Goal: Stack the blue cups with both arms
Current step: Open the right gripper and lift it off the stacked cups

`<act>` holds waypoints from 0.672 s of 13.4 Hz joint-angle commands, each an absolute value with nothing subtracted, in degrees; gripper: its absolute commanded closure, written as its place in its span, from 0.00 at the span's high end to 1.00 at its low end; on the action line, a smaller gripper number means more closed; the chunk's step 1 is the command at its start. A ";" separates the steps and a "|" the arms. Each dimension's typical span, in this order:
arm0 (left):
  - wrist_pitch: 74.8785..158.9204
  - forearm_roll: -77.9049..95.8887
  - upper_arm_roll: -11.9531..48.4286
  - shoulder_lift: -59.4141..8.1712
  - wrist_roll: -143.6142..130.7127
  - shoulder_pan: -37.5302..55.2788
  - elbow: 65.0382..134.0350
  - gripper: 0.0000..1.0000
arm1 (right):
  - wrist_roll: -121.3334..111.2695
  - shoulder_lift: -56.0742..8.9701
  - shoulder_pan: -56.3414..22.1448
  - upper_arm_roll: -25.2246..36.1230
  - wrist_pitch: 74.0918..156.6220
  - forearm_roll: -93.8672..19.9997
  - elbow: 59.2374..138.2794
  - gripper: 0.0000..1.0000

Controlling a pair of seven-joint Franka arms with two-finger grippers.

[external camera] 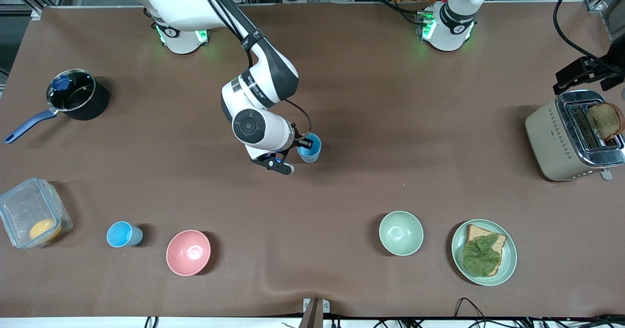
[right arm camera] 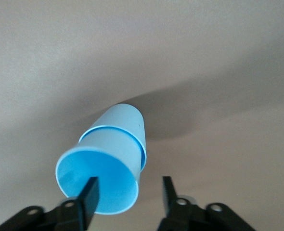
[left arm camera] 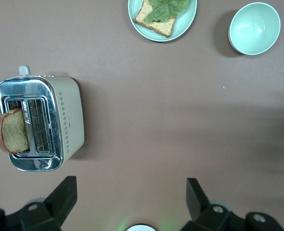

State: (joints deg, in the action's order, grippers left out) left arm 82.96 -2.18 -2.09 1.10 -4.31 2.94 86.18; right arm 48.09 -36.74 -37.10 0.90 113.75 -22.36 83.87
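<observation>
Two blue cups (right arm camera: 114, 159) stand nested on the middle of the table, a greyer-blue one inside a sky-blue one; the front view shows them as one cup (external camera: 312, 148). My right gripper (right arm camera: 129, 186) is open at their rim, with one finger (right arm camera: 88, 197) in the mouth and the other outside, and it also shows in the front view (external camera: 302, 148). Another sky-blue cup (external camera: 124, 234) stands alone near the front edge, beside the pink bowl (external camera: 188, 252). My left gripper (left arm camera: 127, 197) is open and empty, waiting high over bare table near the toaster.
A pale green bowl (external camera: 401, 233) and a plate (external camera: 508, 264) with toast and lettuce sit near the front edge. A toaster (external camera: 547, 137) stands at the left arm's end. A black pot (external camera: 93, 106) and a clear container (external camera: 19, 206) are at the right arm's end.
</observation>
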 commanded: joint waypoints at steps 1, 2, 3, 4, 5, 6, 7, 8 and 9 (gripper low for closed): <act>82.35 -1.23 -3.34 4.39 -3.25 3.87 89.02 1.00 | 44.76 -35.25 -34.47 1.84 111.72 -22.59 83.05 1.00; 82.35 -1.23 -3.60 4.48 -3.25 3.78 89.21 1.00 | 41.17 -34.11 -32.80 2.02 108.92 -21.89 83.14 1.00; 82.35 -1.23 -3.60 4.48 -3.16 3.78 89.21 1.00 | 37.74 -33.14 -30.70 2.46 106.55 -20.06 83.14 1.00; 82.35 -1.40 -3.60 4.48 -3.16 3.78 89.12 1.00 | 33.70 -31.74 -29.02 2.46 104.17 -16.38 83.32 1.00; 82.35 -1.84 -3.60 4.31 -3.16 3.78 88.95 1.00 | 29.92 -30.08 -27.44 2.46 101.37 -11.91 83.32 1.00; 82.35 -1.67 -3.52 4.05 -3.16 3.52 88.86 1.00 | 27.53 -28.58 -25.86 2.46 99.16 -9.52 83.41 1.00; 82.35 -1.23 -3.43 4.30 -3.34 3.25 89.29 1.00 | 24.46 -27.35 -23.23 2.46 97.31 -9.32 83.41 1.00; 82.35 -1.23 -3.43 4.57 -3.25 3.51 89.56 1.00 | 20.08 -26.20 -20.68 2.37 95.55 -9.32 83.41 1.00; 82.35 -1.23 -3.43 5.18 -3.16 3.60 89.65 1.00 | 16.12 -25.15 -18.48 2.37 94.41 -9.32 83.41 1.00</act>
State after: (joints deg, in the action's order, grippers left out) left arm 82.56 -2.18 -3.02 3.07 -4.31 3.18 88.19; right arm 22.24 -28.41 -22.55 3.48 96.58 -10.50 82.01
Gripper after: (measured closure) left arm 0.000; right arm 0.000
